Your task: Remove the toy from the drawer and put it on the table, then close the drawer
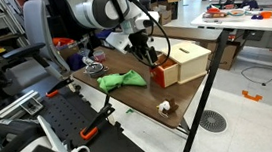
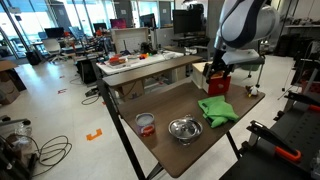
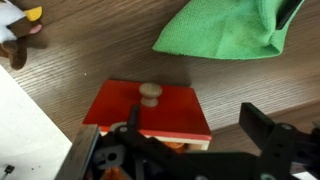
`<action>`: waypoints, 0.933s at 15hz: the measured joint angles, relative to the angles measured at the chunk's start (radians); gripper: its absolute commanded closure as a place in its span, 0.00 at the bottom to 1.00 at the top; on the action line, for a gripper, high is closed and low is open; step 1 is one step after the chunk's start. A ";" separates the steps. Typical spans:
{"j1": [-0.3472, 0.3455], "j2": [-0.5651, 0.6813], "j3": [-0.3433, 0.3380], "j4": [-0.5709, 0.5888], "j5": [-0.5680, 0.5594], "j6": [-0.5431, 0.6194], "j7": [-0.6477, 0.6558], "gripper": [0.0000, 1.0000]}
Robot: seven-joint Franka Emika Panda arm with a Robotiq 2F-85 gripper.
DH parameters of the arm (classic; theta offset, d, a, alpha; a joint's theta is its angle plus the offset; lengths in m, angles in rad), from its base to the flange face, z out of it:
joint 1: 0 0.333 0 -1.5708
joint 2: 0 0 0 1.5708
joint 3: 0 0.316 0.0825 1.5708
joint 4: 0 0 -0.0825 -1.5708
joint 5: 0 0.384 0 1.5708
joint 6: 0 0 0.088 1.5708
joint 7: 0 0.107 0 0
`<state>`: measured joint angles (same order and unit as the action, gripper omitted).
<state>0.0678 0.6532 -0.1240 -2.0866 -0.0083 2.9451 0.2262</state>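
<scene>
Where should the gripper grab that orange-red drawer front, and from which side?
Best take the small round knob at the middle of the drawer front: it is the only part sticking out of that flat face. Come in from the front, the side facing the green cloth, jaws straddling the knob.

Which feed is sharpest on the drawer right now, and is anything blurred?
Wrist view: the drawer front and knob read clearly, but the gripper along the bottom edge is a dark, out-of-focus mass. In both exterior views the drawer is small and coarse.
</scene>
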 measured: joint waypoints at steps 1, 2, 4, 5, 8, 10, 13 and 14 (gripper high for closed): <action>0.002 0.009 -0.006 0.015 0.000 -0.016 0.008 0.00; 0.002 0.018 -0.011 0.027 0.000 -0.026 0.016 0.00; 0.002 0.035 -0.020 0.053 0.000 -0.046 0.031 0.00; 0.003 0.042 -0.024 0.066 0.000 -0.056 0.039 0.00; 0.004 0.061 -0.030 0.101 0.000 -0.067 0.063 0.00; 0.004 0.076 -0.034 0.128 0.000 -0.069 0.076 0.00; 0.004 0.102 -0.042 0.180 0.000 -0.085 0.102 0.00; 0.004 0.111 -0.045 0.198 0.000 -0.095 0.111 0.00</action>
<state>0.0720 0.7645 -0.1689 -1.8883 -0.0084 2.8500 0.3376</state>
